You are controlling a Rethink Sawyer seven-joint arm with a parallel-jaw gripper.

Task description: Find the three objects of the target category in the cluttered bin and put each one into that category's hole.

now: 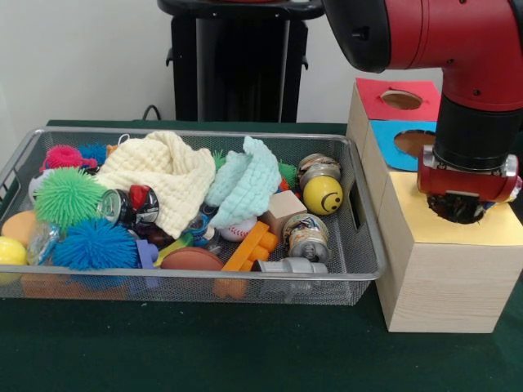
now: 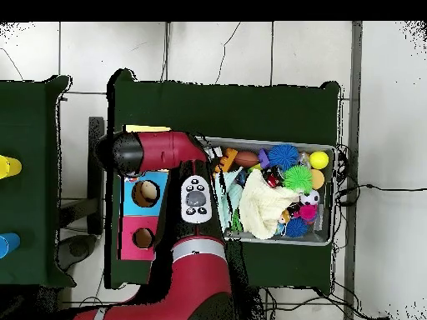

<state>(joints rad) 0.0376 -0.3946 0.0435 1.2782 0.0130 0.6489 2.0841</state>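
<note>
The silver wire mesh bin (image 1: 327,287) stands left of the row of boxes and is full of clutter; it also shows in the overhead view (image 2: 328,240). My gripper (image 1: 462,207) hangs at the dark hole in the yellow-topped wooden box (image 1: 458,269), its tip down in the hole, so its state is hidden. In the overhead view the red arm (image 2: 158,152) covers that box and the gripper. No confetti-patterned cloth scrap or braided rope ball shows in the bin; a confetti-patterned scrap shows at the yellow box, beside the gripper.
In the bin lie a cream waffle cloth (image 1: 167,175), a mint-green waffle cloth (image 1: 249,181), spiky balls (image 1: 69,196), cans (image 1: 306,235), a yellow smiley ball (image 1: 323,194) and orange blocks (image 1: 249,247). Behind the yellow box stand a blue-topped box (image 1: 404,143) and a red-topped box (image 1: 396,98).
</note>
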